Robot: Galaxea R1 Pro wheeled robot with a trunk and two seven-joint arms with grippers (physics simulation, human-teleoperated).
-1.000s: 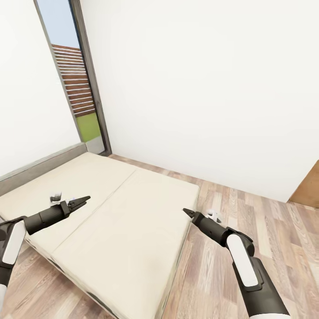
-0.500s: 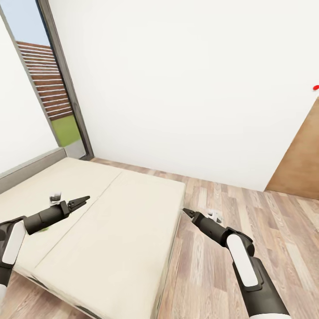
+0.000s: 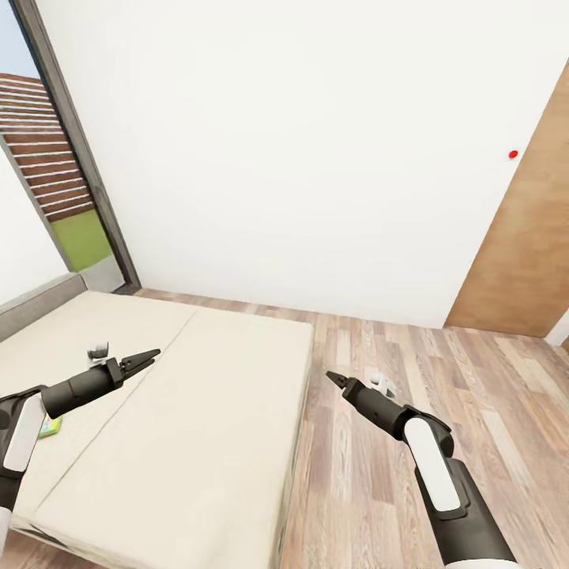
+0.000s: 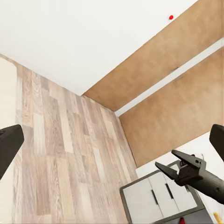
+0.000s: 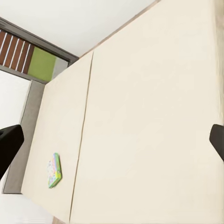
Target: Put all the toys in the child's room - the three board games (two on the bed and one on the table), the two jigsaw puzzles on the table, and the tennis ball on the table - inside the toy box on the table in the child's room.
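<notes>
Rotation of the whole view to the right is what has just happened: the glass door and fence have slid off toward the left edge, the brown wooden door (image 3: 525, 237) and the small red wall dot (image 3: 514, 154) have come in at the far right, and the arms sit in the same spots in the head view, so it is the robot turning, not the furniture.

The wide cream-covered bed (image 3: 197, 411) now lies to the left and near, wood-plank floor (image 3: 411, 379) to the right. The turn has also brought a flat, green-edged colourful board game (image 3: 50, 427) into sight at the near left of the bed, just beneath the left arm; the right wrist view shows it lying flat on the cover (image 5: 54, 170).

The left gripper (image 3: 147, 359) hangs over the bed with its fingers slightly apart, carrying nothing. The right gripper (image 3: 335, 378) hovers above the floor beside the bed, empty; whether it is clenched I cannot tell.

No toy box is in sight here, so nothing can be said of its contents. My guess is the robot is lining up on that game.
</notes>
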